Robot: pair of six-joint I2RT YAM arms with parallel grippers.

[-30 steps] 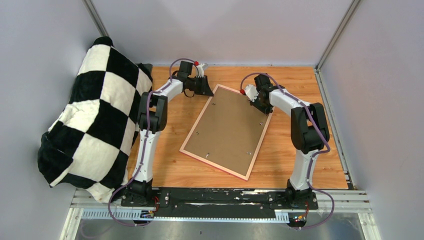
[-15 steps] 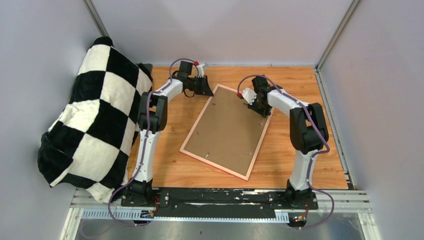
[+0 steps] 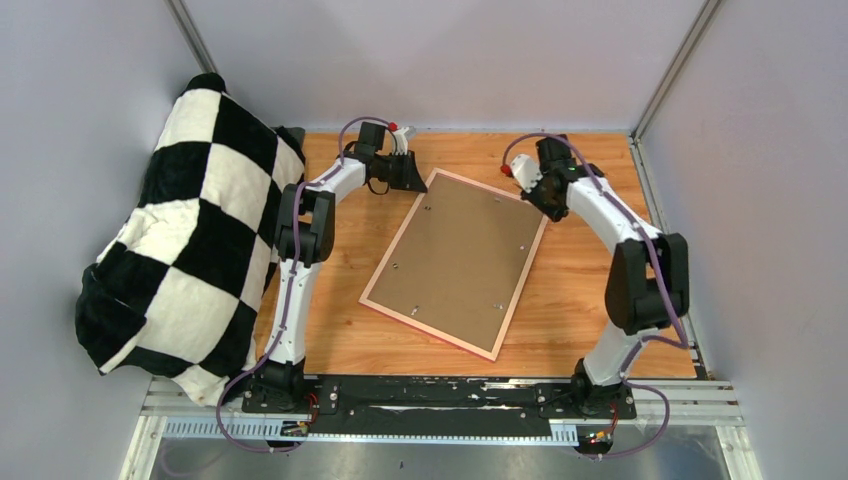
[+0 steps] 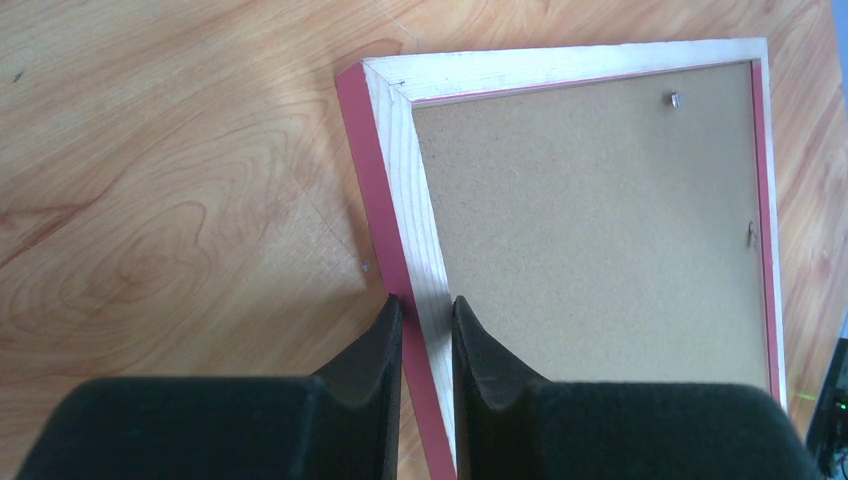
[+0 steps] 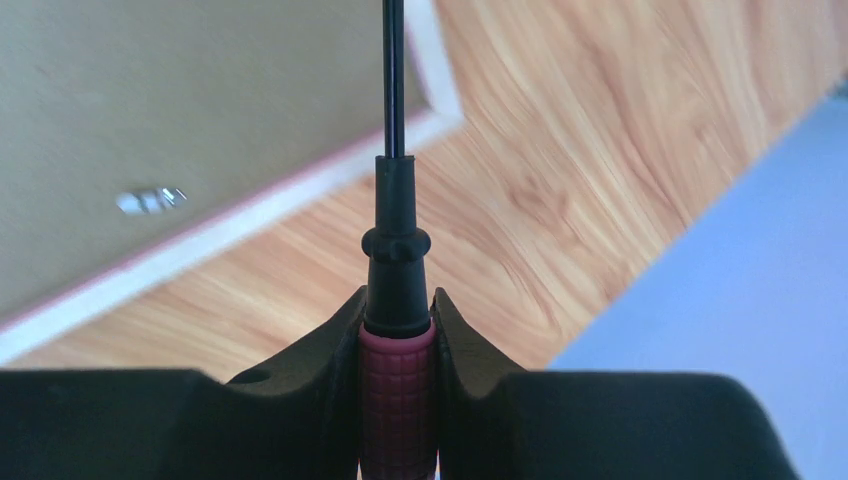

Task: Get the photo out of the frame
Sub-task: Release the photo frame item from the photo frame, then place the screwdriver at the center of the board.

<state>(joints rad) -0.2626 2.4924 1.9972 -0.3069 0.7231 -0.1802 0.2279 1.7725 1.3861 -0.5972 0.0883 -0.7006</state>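
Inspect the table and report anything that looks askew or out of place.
The frame lies face-down, brown backing up, skewed diagonally to the table edges. A bulky black-and-white checked blanket is heaped against the left wall, which looks out of place. The left tool pinches the frame's rim; the right tool holds a screwdriver.

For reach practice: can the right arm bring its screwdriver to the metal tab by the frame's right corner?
Probably yes: the right gripper, shut on the screwdriver, sits beside that corner; nothing lies between tip and tab.
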